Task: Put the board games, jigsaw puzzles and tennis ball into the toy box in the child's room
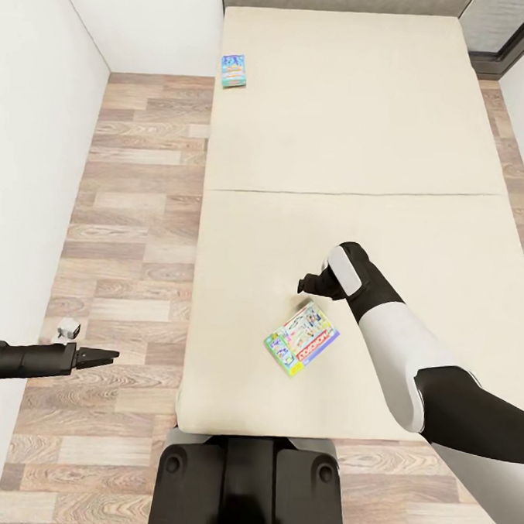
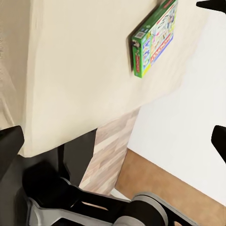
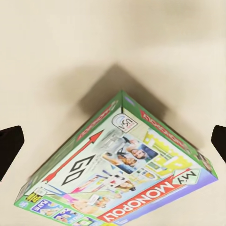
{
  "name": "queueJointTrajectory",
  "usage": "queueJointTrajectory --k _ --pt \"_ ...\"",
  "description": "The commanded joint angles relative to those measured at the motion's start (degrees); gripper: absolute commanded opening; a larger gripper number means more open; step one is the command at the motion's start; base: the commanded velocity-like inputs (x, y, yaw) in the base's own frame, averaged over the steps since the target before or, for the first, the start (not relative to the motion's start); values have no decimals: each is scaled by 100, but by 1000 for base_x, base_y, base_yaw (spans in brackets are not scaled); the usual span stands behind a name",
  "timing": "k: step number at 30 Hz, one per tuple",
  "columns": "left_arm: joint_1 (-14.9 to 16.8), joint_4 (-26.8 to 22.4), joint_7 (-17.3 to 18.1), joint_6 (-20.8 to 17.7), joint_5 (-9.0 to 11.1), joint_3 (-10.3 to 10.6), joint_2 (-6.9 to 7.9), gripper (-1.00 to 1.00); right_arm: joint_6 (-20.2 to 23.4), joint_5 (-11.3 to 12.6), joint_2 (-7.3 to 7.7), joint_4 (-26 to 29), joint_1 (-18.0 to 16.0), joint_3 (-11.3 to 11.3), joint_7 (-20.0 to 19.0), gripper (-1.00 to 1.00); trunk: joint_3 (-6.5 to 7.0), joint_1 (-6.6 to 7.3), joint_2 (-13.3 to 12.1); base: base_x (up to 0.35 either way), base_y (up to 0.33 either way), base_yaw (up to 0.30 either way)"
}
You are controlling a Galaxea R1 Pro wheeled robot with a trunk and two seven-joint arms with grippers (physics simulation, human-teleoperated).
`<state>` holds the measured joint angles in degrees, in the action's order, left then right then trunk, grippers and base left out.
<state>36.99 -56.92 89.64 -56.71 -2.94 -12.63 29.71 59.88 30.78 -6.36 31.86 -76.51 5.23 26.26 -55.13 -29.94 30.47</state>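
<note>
Right end effector (image 1: pixel 311 284) spread wide, empty, poised above white-green Monopoly game box (image 1: pixel 301 338) on beige bed mattress (image 1: pixel 340 127), left end effector (image 1: pixel 101 355) spread wide, empty, over wood-plank floor (image 1: pixel 133 208).

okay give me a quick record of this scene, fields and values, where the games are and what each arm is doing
surface: bed, beige mattress, wood-plank floor beside it
near game: Monopoly box, flat on the mattress near the foot edge
far game: small blue box, at the mattress's far left edge
right tool: hovering just beyond the Monopoly box, fingers spread wide, holding nothing
left tool: out over the floor left of the bed, holding nothing; fingers spread wide
</note>
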Motion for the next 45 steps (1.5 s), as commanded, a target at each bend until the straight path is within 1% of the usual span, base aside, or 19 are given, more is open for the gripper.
queueJointTrajectory --k 1,36,45 --pt "2 -4 36 -60 -31 -4 0 100 12 60 3 4 -3 26 55 100 -14 -2 7 0 0 0" --pt "2 -4 36 -60 -36 -3 0 100 12 68 8 13 -4 22 46 100 -343 -2 7 0 0 0" --pt "2 -2 36 -52 -40 -1 0 100 12 71 5 14 -4 22 46 100 -370 -2 7 0 0 0"
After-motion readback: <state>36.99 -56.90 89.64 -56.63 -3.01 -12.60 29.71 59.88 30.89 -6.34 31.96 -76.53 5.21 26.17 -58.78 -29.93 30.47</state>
